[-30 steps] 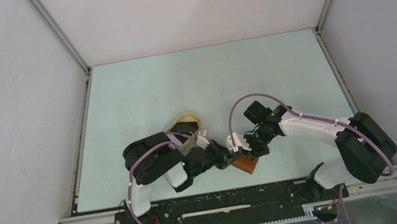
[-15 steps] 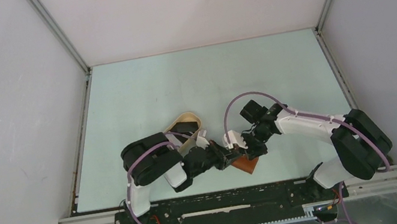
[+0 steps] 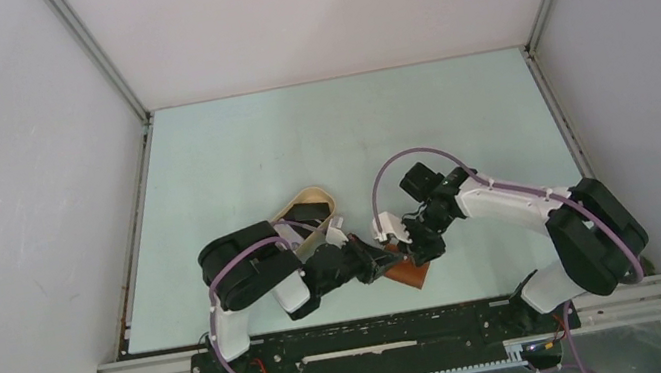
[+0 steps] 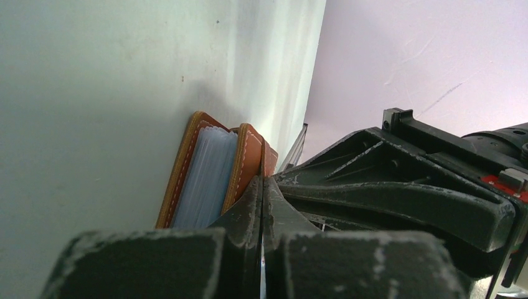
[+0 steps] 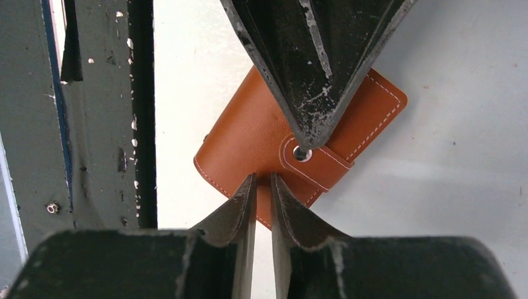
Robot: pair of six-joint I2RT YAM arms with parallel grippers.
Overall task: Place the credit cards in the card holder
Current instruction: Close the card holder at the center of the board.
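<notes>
The reddish-brown card holder lies closed on the table near the front edge, between both grippers. Its snap strap faces up, and clear sleeves show at its side. My left gripper is shut, with its tip on the strap by the stud. My right gripper stands just above the holder's near edge. Its jaws are a narrow gap apart with nothing between them. One dark credit card shows in the beige tray.
The beige oval tray sits just behind the left arm's forearm. The black rail along the table's front edge runs close beside the card holder. Grey walls enclose the pale green table on three sides.
My right gripper's jaws have parted slightly and that gripper has turned a little. The left gripper and the card holder have stayed in place.
</notes>
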